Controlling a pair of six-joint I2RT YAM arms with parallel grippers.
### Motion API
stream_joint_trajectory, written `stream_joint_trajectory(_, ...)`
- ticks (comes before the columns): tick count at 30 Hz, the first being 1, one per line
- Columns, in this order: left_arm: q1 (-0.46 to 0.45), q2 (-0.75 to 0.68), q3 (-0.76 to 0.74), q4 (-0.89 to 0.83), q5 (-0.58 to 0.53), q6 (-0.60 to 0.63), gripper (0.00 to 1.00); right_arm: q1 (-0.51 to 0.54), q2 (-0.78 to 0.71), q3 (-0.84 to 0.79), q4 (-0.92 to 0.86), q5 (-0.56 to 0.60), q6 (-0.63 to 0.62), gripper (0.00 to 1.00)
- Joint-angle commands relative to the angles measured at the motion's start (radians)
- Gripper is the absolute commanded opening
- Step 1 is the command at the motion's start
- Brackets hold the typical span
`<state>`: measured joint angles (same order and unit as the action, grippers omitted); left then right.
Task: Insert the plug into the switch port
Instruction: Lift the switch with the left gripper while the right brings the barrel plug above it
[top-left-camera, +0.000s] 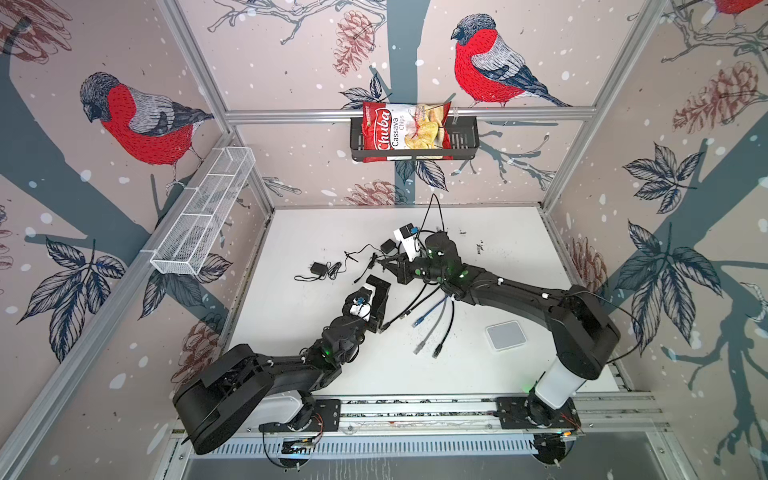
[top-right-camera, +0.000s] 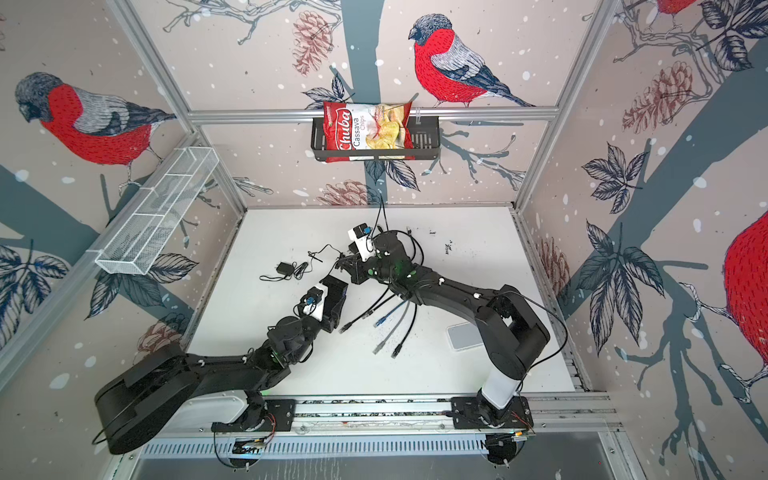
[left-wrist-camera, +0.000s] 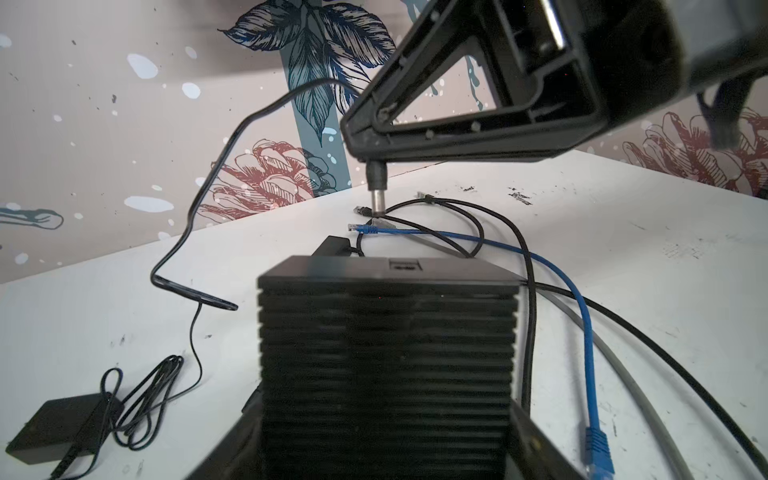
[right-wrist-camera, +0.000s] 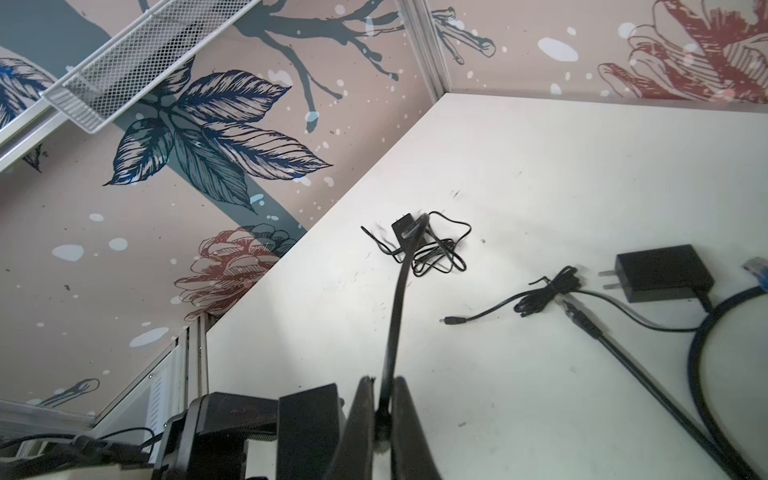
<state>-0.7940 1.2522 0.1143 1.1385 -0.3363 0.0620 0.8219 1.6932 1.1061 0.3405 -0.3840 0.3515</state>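
"Black ribbed box in the left end effector (left-wrist-camera: 386, 451), is that the switch (left-wrist-camera: 386, 332)?"

"Yes. Both fingers (left-wrist-camera: 540, 449) are pressed against its sides, so it is grasped. It is near the middle of the worktop (top-left-camera: 498, 257), a little to the left, with one end pointing to the far side."

"And the plug (left-wrist-camera: 377, 193)?"

"The right end effector (top-left-camera: 376, 262) stretches over from the right side and is clenched on it. The small barrel plug sticks out under the tips, metal end down. It is just on the far side of the switch, apart from it and not inserted."

"Where does its cable (right-wrist-camera: 396, 311) go?"

"It makes a high loop to the left and goes down to a black power adapter (top-left-camera: 319, 268). That one lies on the worktop, left of both arms."

"What else lies there?"

"A blue network cable (top-left-camera: 430, 311) with black and grey ones, spread between the two arms. A flat white box (top-left-camera: 505, 336) lies nearer to us, on the right. A second adapter (right-wrist-camera: 660, 270) is on the far side, beside the right wrist. On the far wall, a chips bag (top-left-camera: 405, 131) sits in a black basket (top-left-camera: 465, 137)."
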Motion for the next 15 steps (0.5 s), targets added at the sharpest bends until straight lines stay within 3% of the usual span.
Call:
stream_joint_trajectory(1, -0.002, 0.023, -0.019, 0.215, 0.025, 0.089, 0.49, 0.007, -0.016, -0.017, 0.093, 0.019, 0.017, 0.02)
stream_joint_trajectory(7, -0.002, 0.084, -0.044, 0.352, 0.078, 0.147, 0.49, 0.02, -0.045, -0.029, 0.105, 0.033, -0.007, 0.02)
stream_joint_trajectory(15, -0.002, 0.125, -0.035, 0.4, 0.082, 0.155, 0.49, 0.038, -0.084, -0.06, 0.075, 0.027, -0.062, 0.02)
